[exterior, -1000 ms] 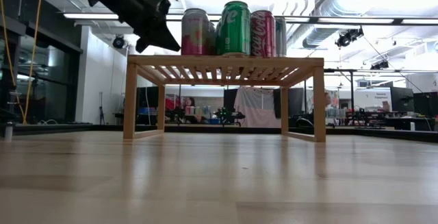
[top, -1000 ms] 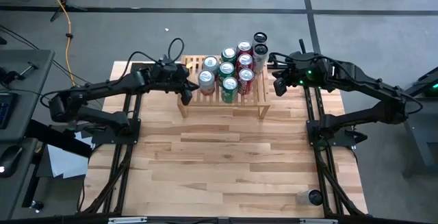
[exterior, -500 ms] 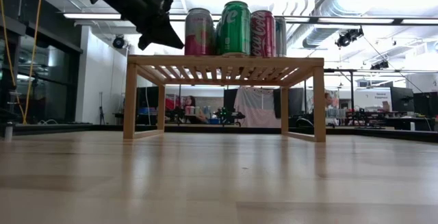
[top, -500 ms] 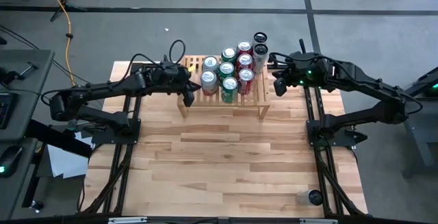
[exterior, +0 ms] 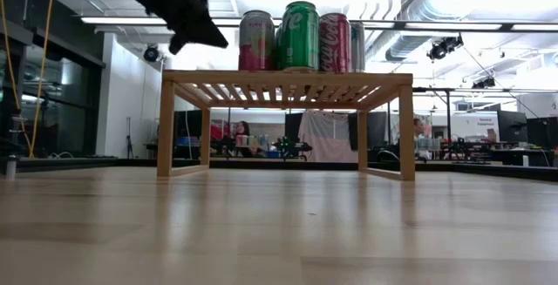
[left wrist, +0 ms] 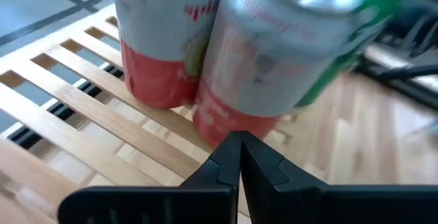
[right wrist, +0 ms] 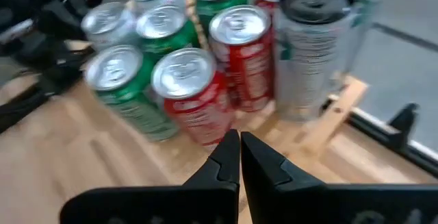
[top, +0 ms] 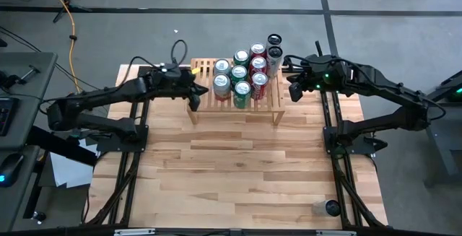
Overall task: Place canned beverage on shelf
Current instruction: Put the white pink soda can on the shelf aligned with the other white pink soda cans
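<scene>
Cans on shelf; both grippers closed and empty.

Left gripper (top: 203, 89), fingers pressed together, hangs just beside the pink-and-silver can (top: 220, 85) standing at the left of the can cluster on the slatted shelf (top: 202, 68). Right gripper (top: 291, 92), likewise closed, hovers by the shelf's right end, near the tall black-topped cans (top: 274, 52).

You've got a shelf (top: 234, 105) of light bare wood, thin slats, matt and smooth. Table (top: 238, 171) is plank wood with visible grain and a faint satin sheen in the low view. Cans (right wrist: 195, 97) are shiny metal, brushed silver lids, glossy printed sides. Tall can (right wrist: 316, 46) has a dark lid, finish probably matt, but it's blurred. Gripper fingers (left wrist: 256, 166) look like matt black plastic.
</scene>
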Motion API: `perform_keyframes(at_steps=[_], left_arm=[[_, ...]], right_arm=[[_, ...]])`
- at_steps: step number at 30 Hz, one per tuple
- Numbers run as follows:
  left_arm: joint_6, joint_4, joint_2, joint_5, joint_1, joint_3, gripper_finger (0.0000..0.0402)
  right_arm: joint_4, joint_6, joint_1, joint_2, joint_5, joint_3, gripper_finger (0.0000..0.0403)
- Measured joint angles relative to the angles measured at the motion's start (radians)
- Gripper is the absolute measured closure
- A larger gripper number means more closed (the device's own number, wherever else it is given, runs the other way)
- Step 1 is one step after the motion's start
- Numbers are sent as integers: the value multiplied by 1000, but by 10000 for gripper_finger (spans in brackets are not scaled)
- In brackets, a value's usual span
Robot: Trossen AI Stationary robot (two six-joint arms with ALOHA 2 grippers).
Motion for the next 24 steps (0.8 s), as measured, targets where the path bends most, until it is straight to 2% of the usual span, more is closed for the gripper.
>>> perform_keyframes(at_steps=[7, 11, 14, 21, 24], left_arm=[[-108, 26, -168, 21, -4, 2, 401], [-145, 56, -210, 13, -4, 2, 401], [-162, 58, -214, 6, -4, 2, 402], [-193, 62, -214, 7, -5, 2, 401], [-193, 75, -214, 7, -5, 1, 402]], right_arm=[[6, -29, 0, 0, -197, 14, 402], [5, -36, -1, 0, -277, 14, 376], [-4, -37, -2, 0, -306, 14, 325], [-38, -72, -2, 0, -435, 14, 143], [-41, -78, -2, 0, -507, 14, 83]])
